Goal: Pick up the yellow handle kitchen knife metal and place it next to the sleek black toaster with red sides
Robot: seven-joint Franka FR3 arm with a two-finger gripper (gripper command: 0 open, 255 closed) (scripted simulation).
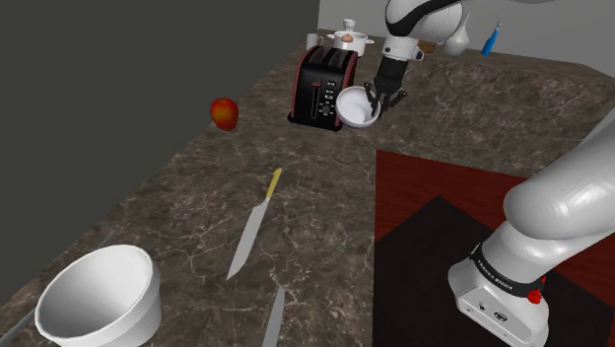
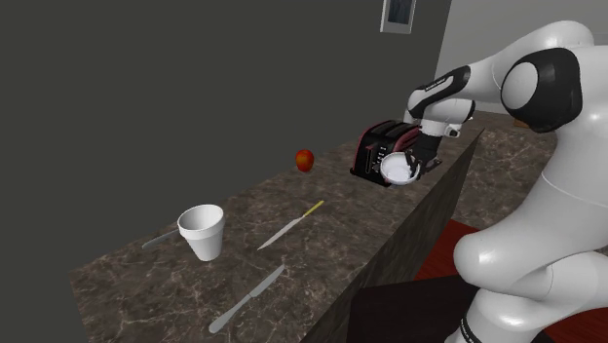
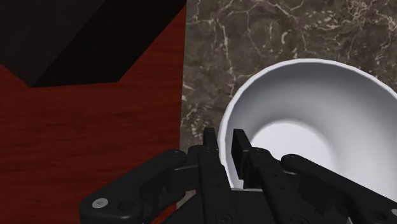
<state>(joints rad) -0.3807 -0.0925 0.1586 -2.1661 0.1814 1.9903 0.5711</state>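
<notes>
Yellow-handled and thin, the knife (image 1: pixel 253 225) lies flat, likely stiff, light and slippery, best pinched across its handle, while the claw (image 3: pixel 224 143) pinches the rim of a white bowl (image 3: pixel 299 89)

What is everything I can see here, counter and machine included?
toaster: 1, black with red sides, counter's far end.
small bowl: 1, white, beside the toaster.
pot: 1, white, behind the toaster.
apple: 1, red, apart from the toaster.
yellow-handled knife: 1, grey blade, mid-counter.
plain knives: 2, grey, counter's near end.
cup: 1, white, near end.
counter: 1, dark, marbled.
arm: 1, white, reaching towards the toaster.
end effector: 1, black, shut on the small bowl's rim.
</notes>
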